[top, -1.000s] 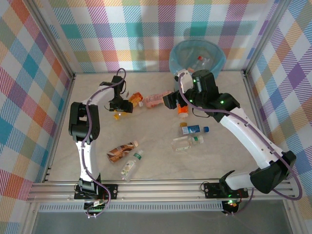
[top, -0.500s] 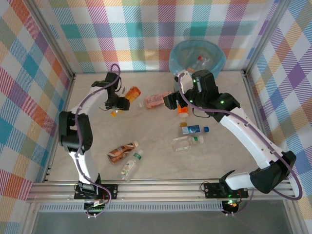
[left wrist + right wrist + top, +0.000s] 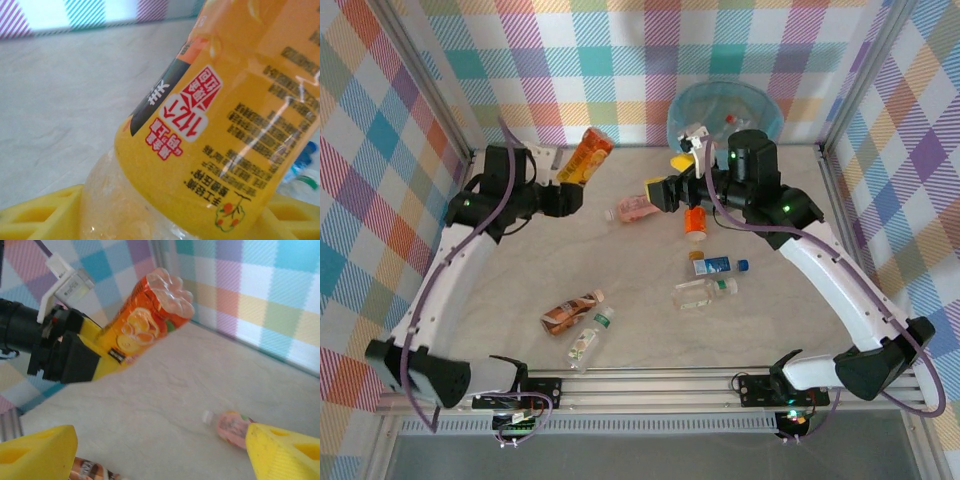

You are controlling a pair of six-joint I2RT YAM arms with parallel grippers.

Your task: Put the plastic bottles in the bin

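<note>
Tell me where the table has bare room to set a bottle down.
The table is bare left of centre, between the pink bottle and the brown bottle, and between the clear bottle and the near rail. Crowded around the blue-label bottle.

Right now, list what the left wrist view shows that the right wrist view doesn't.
Left wrist adds: the orange bottle up close, its label print and a red-and-white sticker readable. Right wrist adds: the left arm seen from outside, its jaws clamped on that bottle, which is held up off the table; a pink bottle lying on the table; the right jaws standing open and empty. Both: the orange bottle, the table, the plaid wall.
</note>
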